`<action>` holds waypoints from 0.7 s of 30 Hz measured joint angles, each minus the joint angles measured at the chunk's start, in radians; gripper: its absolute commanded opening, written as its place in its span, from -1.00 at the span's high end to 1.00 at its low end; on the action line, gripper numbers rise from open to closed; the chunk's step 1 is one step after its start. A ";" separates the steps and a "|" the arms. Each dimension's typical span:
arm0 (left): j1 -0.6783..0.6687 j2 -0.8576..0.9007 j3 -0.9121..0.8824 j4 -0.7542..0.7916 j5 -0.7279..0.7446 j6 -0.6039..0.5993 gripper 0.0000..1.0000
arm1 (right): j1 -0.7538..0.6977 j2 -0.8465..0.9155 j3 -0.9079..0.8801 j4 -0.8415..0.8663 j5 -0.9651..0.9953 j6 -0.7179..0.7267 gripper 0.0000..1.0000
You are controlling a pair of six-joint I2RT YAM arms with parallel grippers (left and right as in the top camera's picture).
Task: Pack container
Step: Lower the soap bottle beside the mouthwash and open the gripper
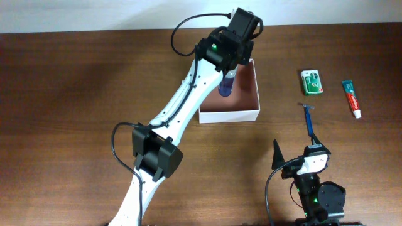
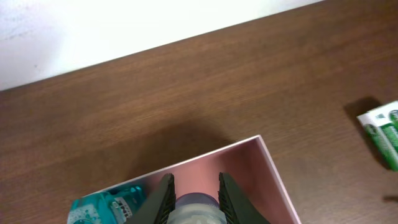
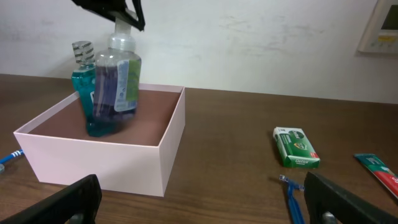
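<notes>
The container (image 1: 242,115), a white box with a pinkish inside (image 2: 252,165), stands at the table's middle back. My left gripper (image 1: 230,70) hangs over it, shut on the clear cap (image 2: 196,210) of a purple-liquid bottle (image 3: 118,81). That bottle tilts, with its base down inside the box. A teal bottle (image 3: 83,90) stands right behind it in the box, also seen beside my left fingers (image 2: 106,205). My right gripper (image 1: 295,148) is held well above the table at the front right, open and holding nothing, its fingers (image 3: 74,199) wide apart.
A green packet (image 1: 312,82), a toothpaste tube (image 1: 352,98) and a blue razor (image 1: 309,119) lie on the table right of the box. The razor is just ahead of my right gripper (image 3: 200,186). A small blue item (image 3: 9,157) pokes out at the box's left.
</notes>
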 measured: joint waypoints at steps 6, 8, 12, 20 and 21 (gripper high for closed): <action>0.013 0.005 0.000 0.016 -0.005 0.000 0.63 | 0.000 0.000 0.000 0.000 0.000 0.000 -0.97; 0.014 0.011 0.000 0.025 -0.009 0.000 0.63 | 0.000 0.000 0.000 0.000 0.000 0.000 -0.97; 0.014 0.033 0.000 0.027 -0.011 0.000 0.63 | 0.000 0.000 0.000 0.000 0.000 0.000 -0.97; 0.014 0.064 0.000 0.041 -0.011 0.000 0.52 | 0.000 0.000 0.000 0.000 0.000 0.000 -0.97; 0.014 0.064 0.000 0.046 -0.012 0.000 0.52 | 0.000 0.000 0.000 0.000 0.000 0.000 -0.97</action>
